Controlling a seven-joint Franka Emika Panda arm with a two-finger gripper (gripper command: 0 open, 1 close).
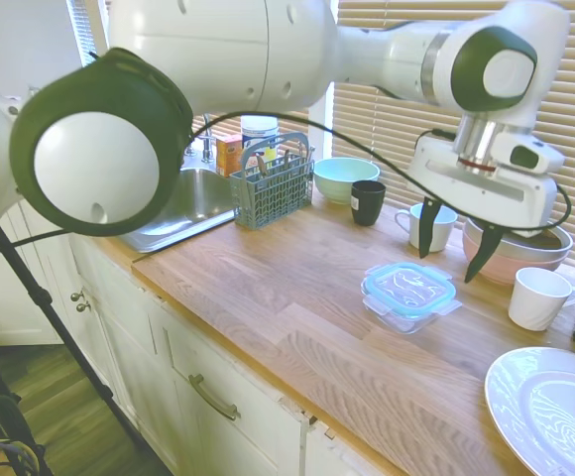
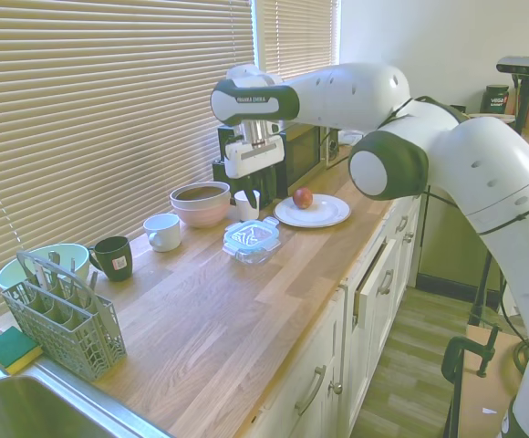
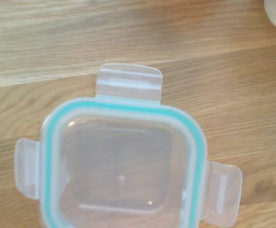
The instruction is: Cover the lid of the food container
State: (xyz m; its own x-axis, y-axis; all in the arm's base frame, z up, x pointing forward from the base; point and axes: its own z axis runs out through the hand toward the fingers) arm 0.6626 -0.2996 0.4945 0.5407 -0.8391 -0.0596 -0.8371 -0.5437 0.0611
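Observation:
The clear lid [image 1: 409, 285] with its teal rim lies flat on top of the glass food container [image 1: 395, 314] in the middle of the wooden counter. The second exterior view shows the lid [image 2: 252, 233] on the container [image 2: 251, 250] too. The wrist view looks straight down on the lid [image 3: 123, 161], and its clear snap tabs stick out sideways. My gripper [image 1: 451, 261] hangs above the lid and slightly behind it. It is open, with nothing between its dark fingers and not touching the lid.
A pink bowl [image 1: 517, 253], two white cups [image 1: 538, 297] [image 1: 431, 226], a black mug [image 1: 368, 201] and a green bowl [image 1: 345, 178] line the back. A white plate [image 1: 550, 412] lies at the right. A cutlery basket [image 1: 271, 183] stands by the sink [image 1: 183, 203].

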